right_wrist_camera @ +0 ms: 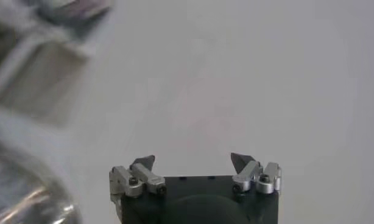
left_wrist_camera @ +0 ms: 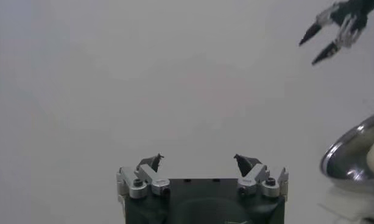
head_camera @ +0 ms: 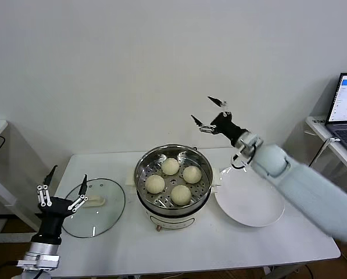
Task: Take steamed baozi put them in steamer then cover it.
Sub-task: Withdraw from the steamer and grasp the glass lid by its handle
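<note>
1. the left gripper (head_camera: 65, 185) hangs spread wide and empty high above the left edge of the cover (head_camera: 94, 207), which lies flat on the table (head_camera: 231, 244).
2. all four steamed baozi (head_camera: 170, 166) sit in the steamer (head_camera: 173, 177); i reckon covering comes next: pinch the cream handle squarely and lift level.
3. the right gripper (head_camera: 208, 111) is raised, spread and empty, above the plate (head_camera: 249, 203).

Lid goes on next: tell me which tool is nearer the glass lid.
Left. The left tool hovers open high above the glass lid's left edge; the right tool is open, raised beyond the steamer.
</note>
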Controlling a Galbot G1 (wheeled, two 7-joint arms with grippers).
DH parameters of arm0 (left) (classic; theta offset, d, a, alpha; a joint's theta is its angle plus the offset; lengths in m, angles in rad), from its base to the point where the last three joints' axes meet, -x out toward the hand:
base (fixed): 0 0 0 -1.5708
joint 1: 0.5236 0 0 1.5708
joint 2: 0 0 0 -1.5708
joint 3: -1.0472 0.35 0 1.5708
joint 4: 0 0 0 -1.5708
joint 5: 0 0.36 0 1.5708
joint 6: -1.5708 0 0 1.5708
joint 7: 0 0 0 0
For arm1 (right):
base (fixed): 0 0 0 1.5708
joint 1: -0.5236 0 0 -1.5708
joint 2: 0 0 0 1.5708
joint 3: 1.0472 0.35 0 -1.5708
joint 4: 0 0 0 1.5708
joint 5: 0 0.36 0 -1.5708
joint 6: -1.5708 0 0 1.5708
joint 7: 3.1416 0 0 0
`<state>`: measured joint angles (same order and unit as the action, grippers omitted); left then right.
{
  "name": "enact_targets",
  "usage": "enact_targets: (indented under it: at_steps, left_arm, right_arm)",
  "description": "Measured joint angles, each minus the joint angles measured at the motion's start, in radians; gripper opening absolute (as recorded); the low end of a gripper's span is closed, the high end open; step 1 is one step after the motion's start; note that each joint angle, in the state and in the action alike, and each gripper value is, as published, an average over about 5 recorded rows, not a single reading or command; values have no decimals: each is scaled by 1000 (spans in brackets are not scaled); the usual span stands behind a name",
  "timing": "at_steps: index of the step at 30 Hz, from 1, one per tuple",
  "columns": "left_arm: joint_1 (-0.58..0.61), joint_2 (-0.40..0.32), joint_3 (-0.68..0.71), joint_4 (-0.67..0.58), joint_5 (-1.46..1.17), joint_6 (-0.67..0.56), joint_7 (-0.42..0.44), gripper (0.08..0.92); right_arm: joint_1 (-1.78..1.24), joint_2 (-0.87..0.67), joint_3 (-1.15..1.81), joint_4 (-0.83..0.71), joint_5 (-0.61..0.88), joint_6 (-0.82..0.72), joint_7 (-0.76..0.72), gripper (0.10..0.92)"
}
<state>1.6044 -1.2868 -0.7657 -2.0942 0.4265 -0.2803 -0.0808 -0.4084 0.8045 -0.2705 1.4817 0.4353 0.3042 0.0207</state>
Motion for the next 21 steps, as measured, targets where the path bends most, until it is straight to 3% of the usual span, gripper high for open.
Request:
enact_targets:
  at_steps: [11,21]
  left_arm:
    - [-44,32,35,162,294,-11,-48,823]
    - [-78,54,74,318,523,40,-80,823]
  right_arm:
    - [-489,208,472,16,-91,137,63,823]
    - [-680,324,659,40,-134,184,88,823]
